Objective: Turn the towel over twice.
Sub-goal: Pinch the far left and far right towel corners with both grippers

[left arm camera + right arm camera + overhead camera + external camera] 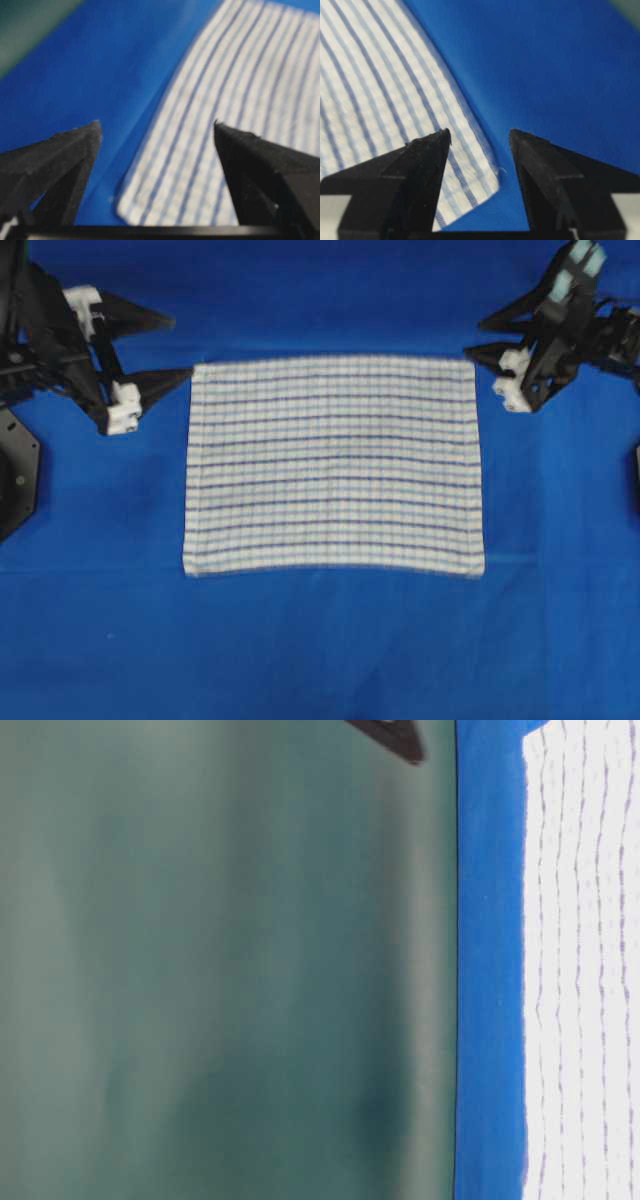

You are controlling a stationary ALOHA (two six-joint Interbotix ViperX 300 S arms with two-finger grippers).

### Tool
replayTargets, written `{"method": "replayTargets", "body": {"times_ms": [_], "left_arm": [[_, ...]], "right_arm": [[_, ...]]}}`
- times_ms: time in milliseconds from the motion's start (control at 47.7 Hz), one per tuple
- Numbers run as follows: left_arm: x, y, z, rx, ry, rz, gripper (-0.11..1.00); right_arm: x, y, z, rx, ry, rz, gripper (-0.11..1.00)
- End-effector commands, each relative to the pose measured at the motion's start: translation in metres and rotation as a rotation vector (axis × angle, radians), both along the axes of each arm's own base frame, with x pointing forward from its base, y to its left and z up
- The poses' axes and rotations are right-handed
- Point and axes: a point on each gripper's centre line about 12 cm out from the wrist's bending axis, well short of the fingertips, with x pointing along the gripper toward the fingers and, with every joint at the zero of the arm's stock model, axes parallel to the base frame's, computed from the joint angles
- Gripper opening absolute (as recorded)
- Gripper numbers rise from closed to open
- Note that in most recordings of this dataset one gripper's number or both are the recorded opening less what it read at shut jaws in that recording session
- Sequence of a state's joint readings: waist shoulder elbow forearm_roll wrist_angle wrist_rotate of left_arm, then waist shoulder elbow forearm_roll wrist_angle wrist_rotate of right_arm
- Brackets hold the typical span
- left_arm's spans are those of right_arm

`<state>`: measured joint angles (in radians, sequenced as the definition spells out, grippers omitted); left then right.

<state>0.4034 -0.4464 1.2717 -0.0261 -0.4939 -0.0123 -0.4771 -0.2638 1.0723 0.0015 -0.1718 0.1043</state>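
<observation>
A plain blue covering spreads smooth over the desk, with a dull green wall behind it. The towel, a soft white rectangle with thin dark-blue stripes and hemmed edges, lies flat mid-desk. The left gripper and right gripper hang released, jaws spread, empty, at its two far corners.

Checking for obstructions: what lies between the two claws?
The towel's far edge spans the stretch from left claw to right claw in the overhead view; nothing else.
</observation>
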Motion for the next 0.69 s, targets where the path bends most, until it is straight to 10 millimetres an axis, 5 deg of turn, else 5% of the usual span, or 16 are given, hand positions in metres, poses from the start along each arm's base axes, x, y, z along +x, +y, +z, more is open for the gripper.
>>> {"method": "replayTargets", "body": {"times_ms": [0,335,566,671], "left_arm": [[0.006,0.007,-0.011,-0.009,0.018,0.019,0.86],[0.019,0.027,-0.065,-0.066,0.147,0.066,0.86],[0.024,0.034,-0.089,-0.101,0.219,0.08,0.81],[0.025,0.034,-0.092,-0.107,0.233,0.08,0.71]], "right_arm": [[0.01,-0.008,-0.005,0.006,0.011,-0.008,0.58],[0.012,-0.018,-0.047,0.071,0.132,-0.034,0.58],[0.007,-0.02,-0.055,0.084,0.152,-0.049,0.58],[0.008,-0.02,-0.054,0.081,0.148,-0.048,0.55]]}}
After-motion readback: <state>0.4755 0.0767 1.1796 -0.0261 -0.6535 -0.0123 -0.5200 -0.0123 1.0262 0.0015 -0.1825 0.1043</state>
